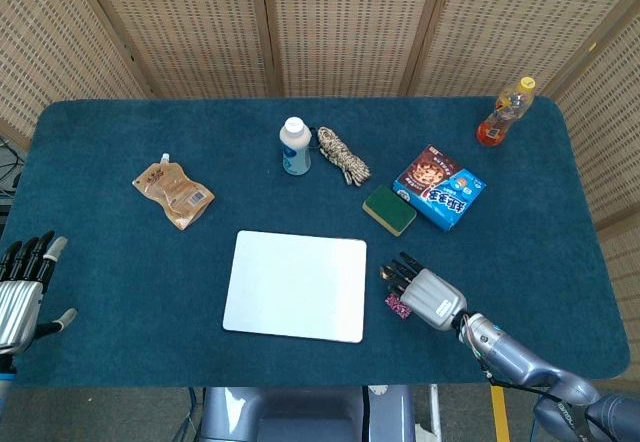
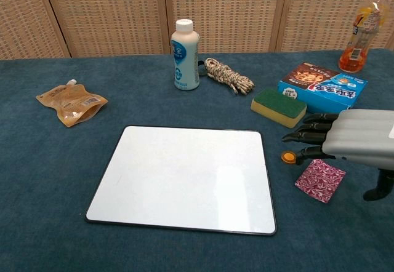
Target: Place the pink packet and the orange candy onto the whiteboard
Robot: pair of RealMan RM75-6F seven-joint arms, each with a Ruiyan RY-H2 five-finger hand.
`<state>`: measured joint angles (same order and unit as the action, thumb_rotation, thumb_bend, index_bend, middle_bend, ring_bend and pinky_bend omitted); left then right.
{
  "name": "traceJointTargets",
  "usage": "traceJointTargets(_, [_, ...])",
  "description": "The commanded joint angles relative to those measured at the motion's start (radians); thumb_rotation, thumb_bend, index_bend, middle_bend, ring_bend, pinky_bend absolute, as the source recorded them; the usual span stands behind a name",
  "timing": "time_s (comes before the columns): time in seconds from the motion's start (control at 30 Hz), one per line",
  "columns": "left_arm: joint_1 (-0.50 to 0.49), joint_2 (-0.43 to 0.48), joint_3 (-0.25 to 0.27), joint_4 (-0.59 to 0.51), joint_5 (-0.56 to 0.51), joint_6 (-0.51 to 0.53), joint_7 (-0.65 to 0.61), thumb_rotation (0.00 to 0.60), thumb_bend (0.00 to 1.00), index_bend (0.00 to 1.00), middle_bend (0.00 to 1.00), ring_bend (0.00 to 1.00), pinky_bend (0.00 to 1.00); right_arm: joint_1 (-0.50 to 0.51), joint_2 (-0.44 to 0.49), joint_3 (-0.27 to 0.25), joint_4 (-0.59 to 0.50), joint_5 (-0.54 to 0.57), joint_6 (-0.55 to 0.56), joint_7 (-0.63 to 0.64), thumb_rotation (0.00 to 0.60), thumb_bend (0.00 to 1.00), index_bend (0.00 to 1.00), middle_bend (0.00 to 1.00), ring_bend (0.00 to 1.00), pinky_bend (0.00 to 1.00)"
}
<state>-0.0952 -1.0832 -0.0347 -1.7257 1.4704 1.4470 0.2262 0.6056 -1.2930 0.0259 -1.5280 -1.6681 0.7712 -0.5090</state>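
Pink packet (image 1: 399,304) on blue desk (image 1: 100,262), head view: mostly hidden under right robot hand (image 1: 428,293), just right of whiteboard (image 1: 296,284). Left robot hand (image 1: 20,288) idle at desk edge, fingers apart, empty.

Chest view: right robot hand (image 2: 351,140) flat above packet (image 2: 319,180), fingers (image 2: 305,138) extended, holding nothing; fingertips over orange candy (image 2: 287,157). Advice: lower straight, pinch packet edge, avoid nudging candy.
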Motion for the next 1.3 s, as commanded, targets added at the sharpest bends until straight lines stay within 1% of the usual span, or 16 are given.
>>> traceJointTargets(0.03, [0.000,0.001,0.000,0.000,-0.001,0.000,-0.003,0.600,0.04,0.00,0.00,0.00,0.00,0.011,-0.020,0.010,-0.006,0.041,-0.021,-0.042,0.600,0.00,0.21,0.00,0.00,0.00])
traceJointTargets(0.3, [-0.003,0.004,0.001,0.002,-0.003,-0.003,-0.011,0.600,0.05,0.00,0.00,0.00,0.00,0.032,-0.057,0.023,-0.004,0.112,-0.038,-0.125,0.600,0.00,0.22,0.00,0.00,0.00])
traceJointTargets(0.47, [-0.003,0.006,0.001,0.002,-0.005,-0.004,-0.015,0.600,0.05,0.00,0.00,0.00,0.00,0.040,-0.072,0.020,-0.002,0.154,-0.047,-0.170,0.600,0.00,0.25,0.00,0.00,0.00])
traceJointTargets(0.63, [-0.005,0.006,0.002,0.003,-0.007,-0.006,-0.017,0.600,0.05,0.00,0.00,0.00,0.00,0.048,-0.082,0.011,-0.003,0.190,-0.049,-0.206,0.600,0.04,0.25,0.00,0.00,0.00])
traceJointTargets(0.8, [-0.006,0.006,0.002,0.003,-0.008,-0.007,-0.017,0.600,0.05,0.00,0.00,0.00,0.00,0.055,-0.091,0.001,0.002,0.213,-0.047,-0.227,0.600,0.07,0.32,0.00,0.00,0.00])
traceJointTargets(0.9, [-0.006,0.006,0.002,0.003,-0.009,-0.008,-0.017,0.600,0.05,0.00,0.00,0.00,0.00,0.058,-0.095,-0.003,0.005,0.224,-0.044,-0.230,0.600,0.11,0.39,0.00,0.00,0.00])
traceJointTargets(1.07, [-0.007,0.006,0.002,0.002,-0.010,-0.008,-0.017,0.600,0.05,0.00,0.00,0.00,0.00,0.062,-0.103,-0.013,0.012,0.232,-0.037,-0.219,0.600,0.15,0.47,0.00,0.00,0.00])
traceJointTargets(1.3, [-0.008,0.008,0.002,0.001,-0.013,-0.009,-0.021,0.600,0.05,0.00,0.00,0.00,0.00,0.068,-0.101,-0.018,0.005,0.221,-0.012,-0.175,0.600,0.16,0.48,0.00,0.00,0.00])
